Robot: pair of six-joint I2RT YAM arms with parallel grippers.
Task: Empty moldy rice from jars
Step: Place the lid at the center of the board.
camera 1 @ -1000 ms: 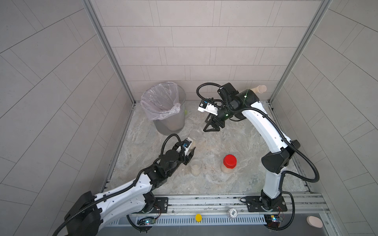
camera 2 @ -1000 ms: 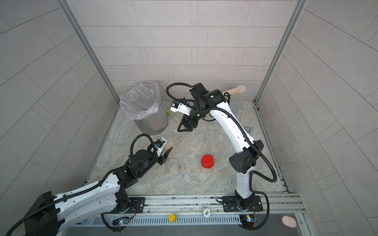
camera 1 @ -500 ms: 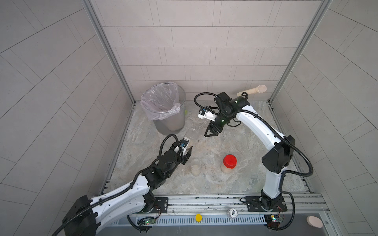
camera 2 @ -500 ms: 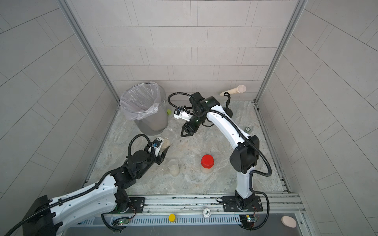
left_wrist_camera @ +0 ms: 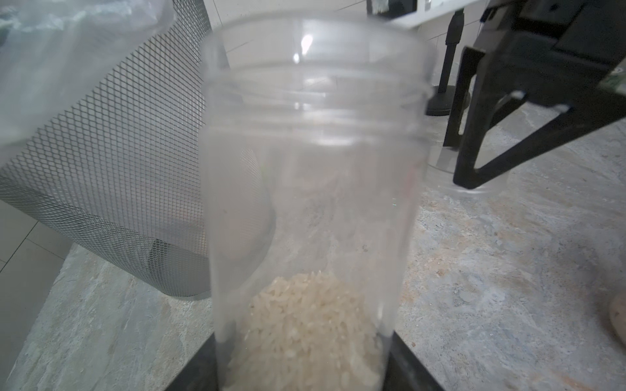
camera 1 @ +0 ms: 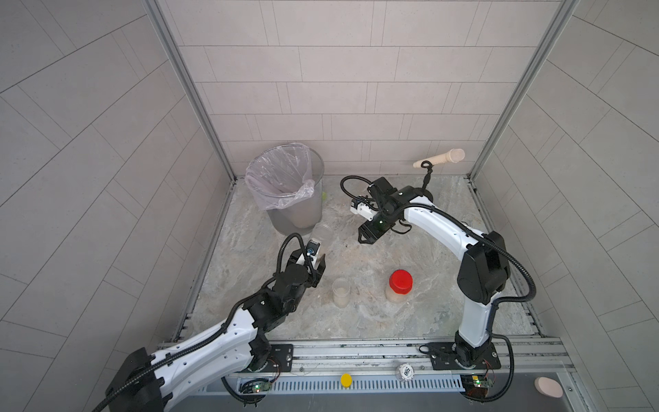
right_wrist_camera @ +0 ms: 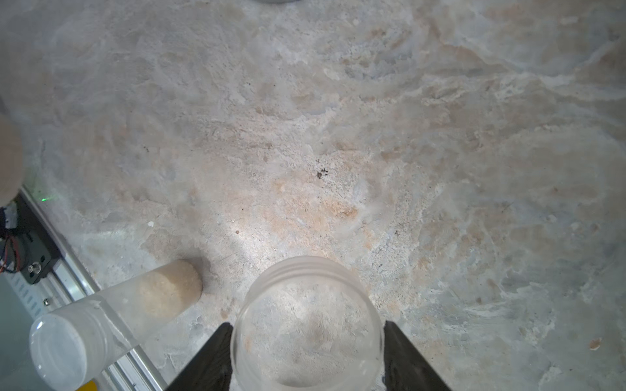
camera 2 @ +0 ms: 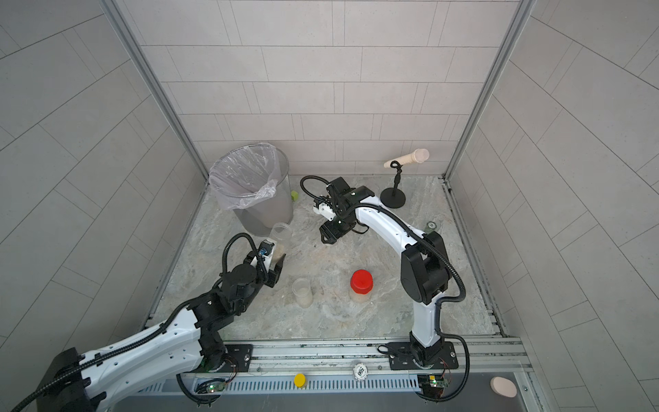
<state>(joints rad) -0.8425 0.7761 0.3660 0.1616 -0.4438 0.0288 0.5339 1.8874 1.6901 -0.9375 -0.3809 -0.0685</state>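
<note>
On the marbled tabletop, near the lined metal mesh bin, a clear open jar is clamped by the left gripper, and a clear round lid by the right gripper.

Your work surface is a marble-patterned tabletop. Locate on it:
- a wire-mesh bin with plastic liner, in the far left corner
- a small green object just beside the bin, toward the back wall
- a black round-based stand, far right
- a clear jar and a red-lidded jar, both upright, near each other but apart, toward the front
</note>
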